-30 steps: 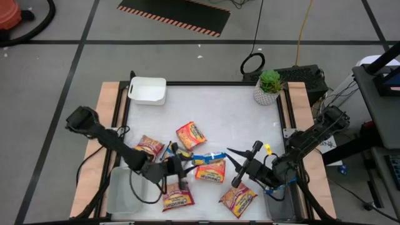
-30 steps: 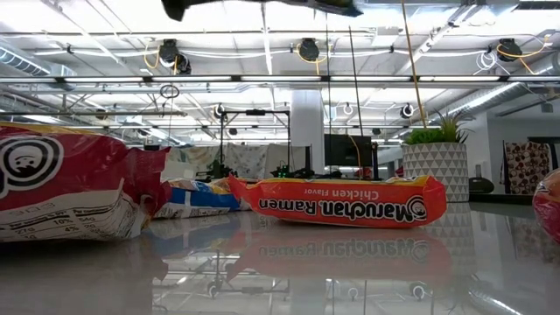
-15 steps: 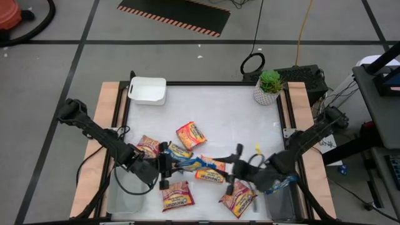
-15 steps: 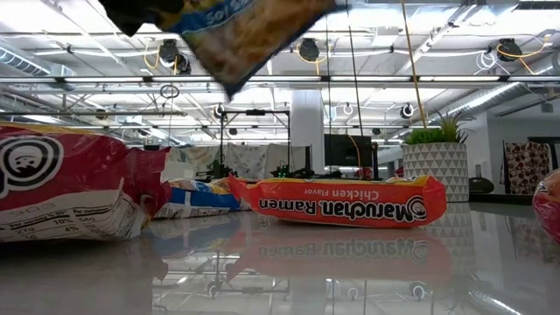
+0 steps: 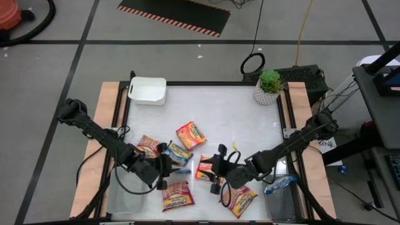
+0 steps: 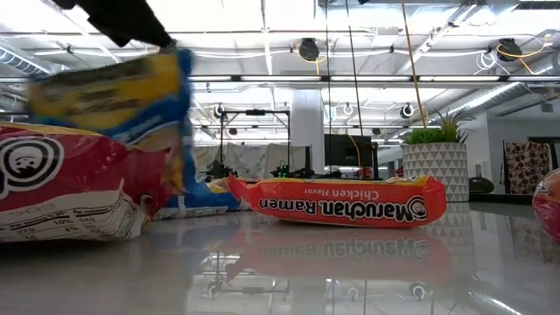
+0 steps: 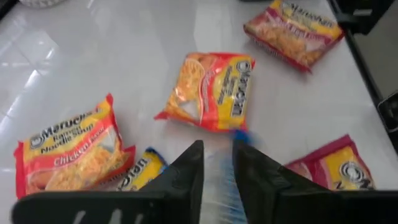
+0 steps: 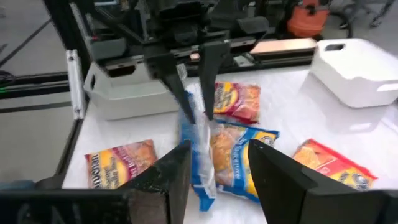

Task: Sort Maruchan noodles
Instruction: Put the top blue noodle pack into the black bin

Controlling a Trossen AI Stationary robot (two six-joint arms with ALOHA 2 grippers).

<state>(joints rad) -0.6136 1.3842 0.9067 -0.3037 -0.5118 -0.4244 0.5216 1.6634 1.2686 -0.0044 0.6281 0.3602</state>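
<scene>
My left gripper (image 5: pixel 172 169) is over the table's near left part, shut on a blue Maruchan noodles packet (image 8: pixel 194 140) that hangs below it. The same packet shows yellow and blue in the low view (image 6: pixel 118 101). My right gripper (image 5: pixel 209 172) stands open just right of that packet, facing it, with its fingers (image 8: pixel 273 180) apart from it. A second blue packet (image 5: pixel 177 153) lies flat on the table. Orange-red (image 5: pixel 190 134) and dark red packets (image 5: pixel 149 145) (image 5: pixel 177 195) (image 5: pixel 239 200) also lie flat around the grippers. My left gripper pinches the blue packet's upper edge (image 8: pixel 186 106) between its two fingers (image 7: pixel 193 171). The fingers slant down from the table's left. The packet hangs edge-on below them, tilted, and its lower end (image 6: pixel 179 179) seems clear of the table.
A white bin (image 5: pixel 148 89) stands at the far left and a potted plant (image 5: pixel 269 87) at the far right. A clear bin (image 5: pixel 122 187) sits at the near left. Another clear bin (image 5: pixel 284 200) at the near right holds a blue packet (image 5: pixel 281 183). An orange packet (image 6: pixel 337 201) lies mid-table.
The blue packet was stretched level between both grippers. Both have gone toward the table's left with it, and my right gripper has let go and tipped up nearer to level. The packet's freed end has swung down, and it now hangs from my left gripper alone.
</scene>
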